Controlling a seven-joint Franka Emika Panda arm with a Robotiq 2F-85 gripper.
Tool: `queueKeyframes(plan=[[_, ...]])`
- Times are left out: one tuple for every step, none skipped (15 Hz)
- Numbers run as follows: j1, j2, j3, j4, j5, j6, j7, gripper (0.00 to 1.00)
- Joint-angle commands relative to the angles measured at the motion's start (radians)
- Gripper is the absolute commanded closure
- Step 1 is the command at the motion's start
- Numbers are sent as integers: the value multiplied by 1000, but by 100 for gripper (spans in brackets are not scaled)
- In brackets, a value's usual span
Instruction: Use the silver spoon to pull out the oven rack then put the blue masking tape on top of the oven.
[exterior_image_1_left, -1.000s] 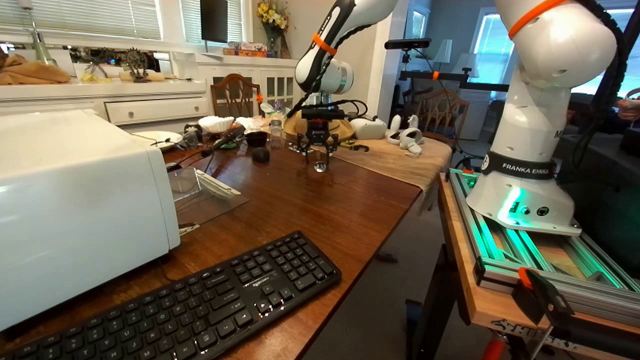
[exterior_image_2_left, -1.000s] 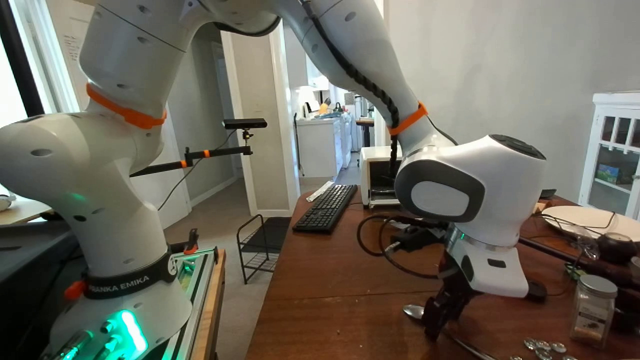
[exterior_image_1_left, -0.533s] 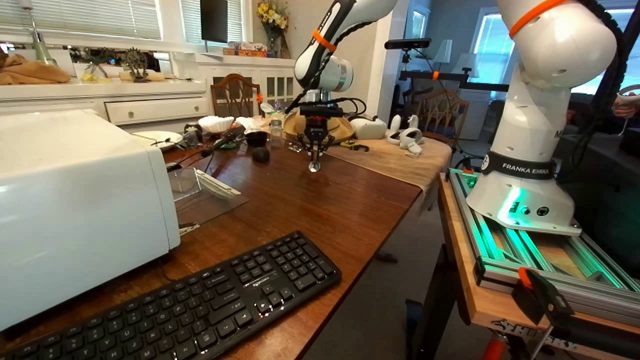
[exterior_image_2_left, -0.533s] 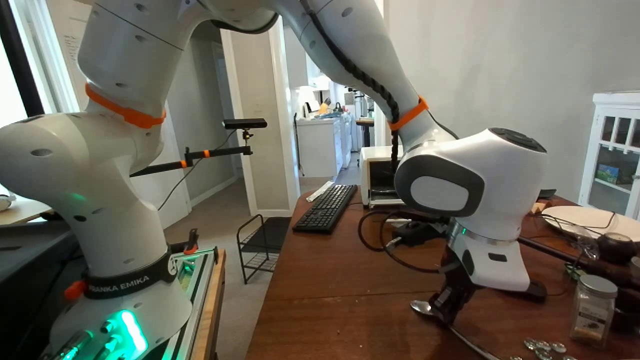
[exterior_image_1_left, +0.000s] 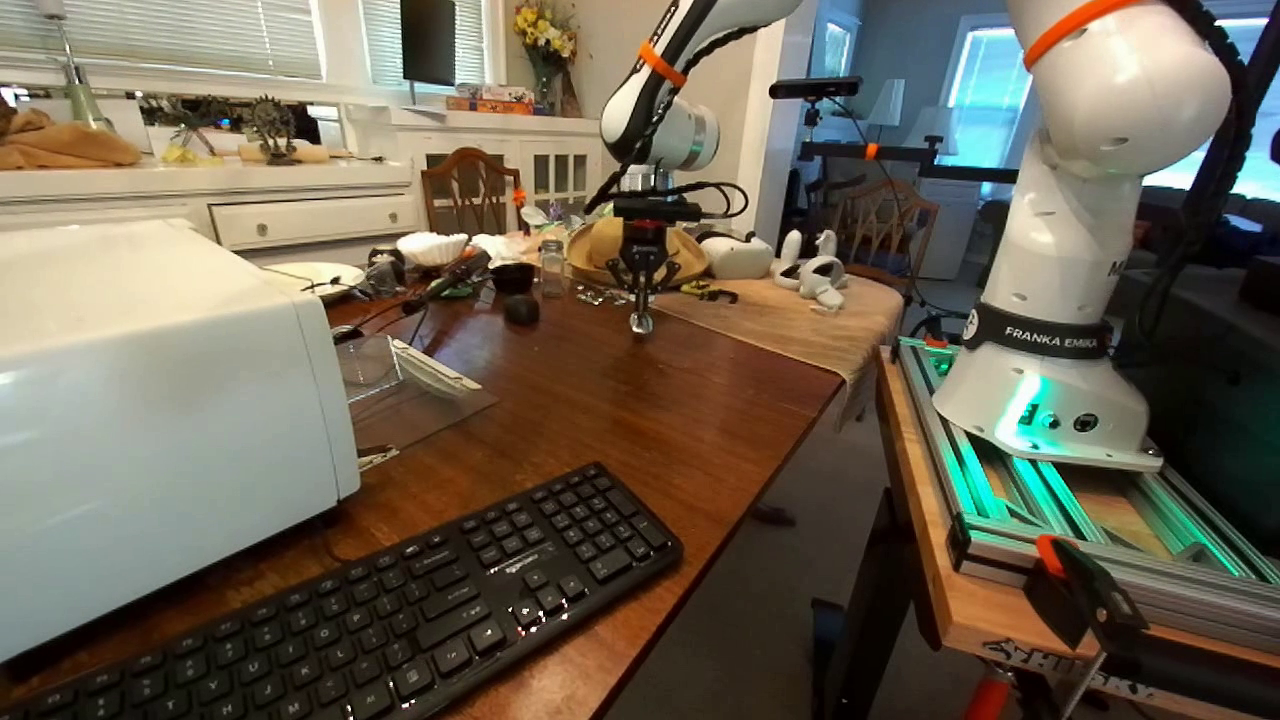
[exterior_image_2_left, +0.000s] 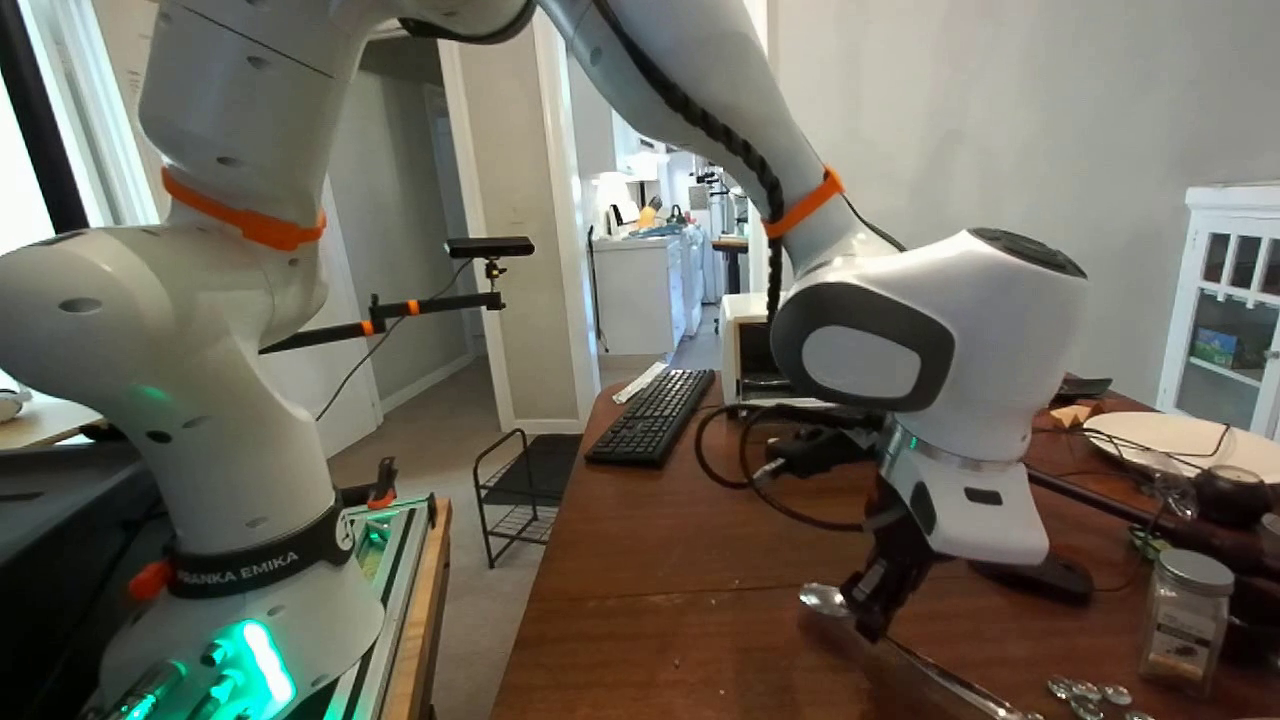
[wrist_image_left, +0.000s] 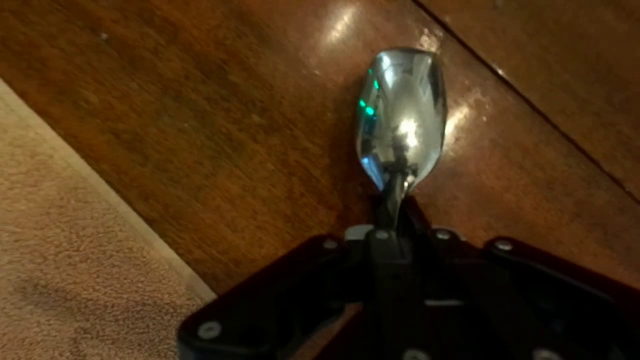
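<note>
Roughly opposed exterior views share your wooden table (exterior_image_1_left: 570, 410).
You look past the near oven (exterior_image_1_left: 150, 420) in an exterior view, toward the far keyboard (exterior_image_2_left: 655, 418) in an exterior view; the wrist view, close, looks down on the silver spoon (wrist_image_left: 407, 112).

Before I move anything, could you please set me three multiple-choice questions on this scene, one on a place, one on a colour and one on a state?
1. Where is the keyboard relative to the oven?
A) On top of it
B) Beside it, on the table
C) Inside it

2. What colour is the oven's outside?
A) Black
B) Red
C) White

3. How is the spoon?
A) Gripped by the fingers
B) Lying inside the oven
C) Lying loose on the table

Right letters:
1 B, since an exterior view shows both resting on the table, side by side.
2 C, since both exterior views show it white.
3 A, since the wrist view shows the fingers closed on it.
</note>
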Motion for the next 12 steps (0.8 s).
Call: queueKeyframes(plan=[[68, -205, -16, -180, -139, -51, -40, 98], [81, -240, -12, -205, -182, -72, -41, 98], [90, -276, -5, -232, -218, -100, -51, 98], [96, -303, 4, -251, -248, -123, -67, 98], [102, -339, 12, -270, -280, -161, -81, 98], [105, -366, 20, -280, -309, -198, -101, 98], [106, -389, 26, -278, -342, -245, -120, 98], [102, -408, 32, -270, -373, -293, -147, 98], [96, -421, 36, -262, -401, -336, -180, 98], [93, -433, 40, -254, -430, -378, -212, 98], [90, -439, 42, -247, -459, -413, -245, 98], [88, -450, 44, -243, -487, -443, -281, 98]])
